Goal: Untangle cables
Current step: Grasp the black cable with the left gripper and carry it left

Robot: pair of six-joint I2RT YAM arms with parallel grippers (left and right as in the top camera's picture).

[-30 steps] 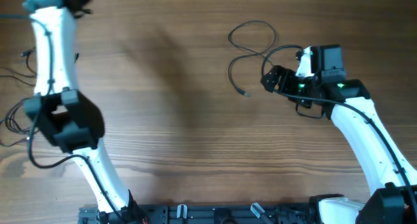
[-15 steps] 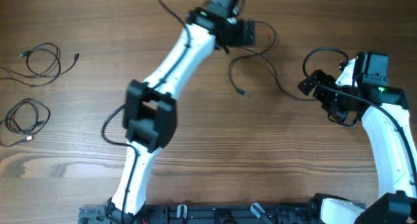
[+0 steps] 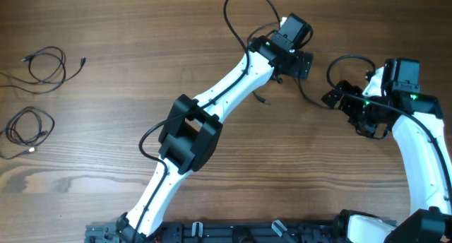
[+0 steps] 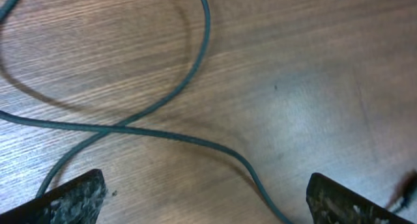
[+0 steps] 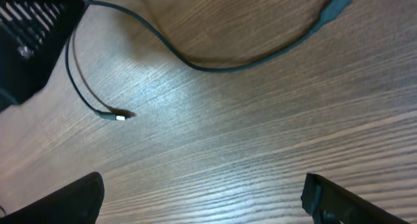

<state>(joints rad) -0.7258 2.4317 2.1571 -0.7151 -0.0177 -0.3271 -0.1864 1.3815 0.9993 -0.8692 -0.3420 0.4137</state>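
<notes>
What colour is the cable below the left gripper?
The cable is black; the left wrist view shows it best.

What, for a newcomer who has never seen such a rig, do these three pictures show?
A white two-armed robot works at a wooden table. One picture looks straight down; the other two come from a camera on each wrist. At the far left lie two thin black cables, an upper coil and a lower coil. A third cable lies loose beneath the left pincer, its plug end showing in the right wrist's view. That pincer and the right pincer are open, holding nothing.
</notes>
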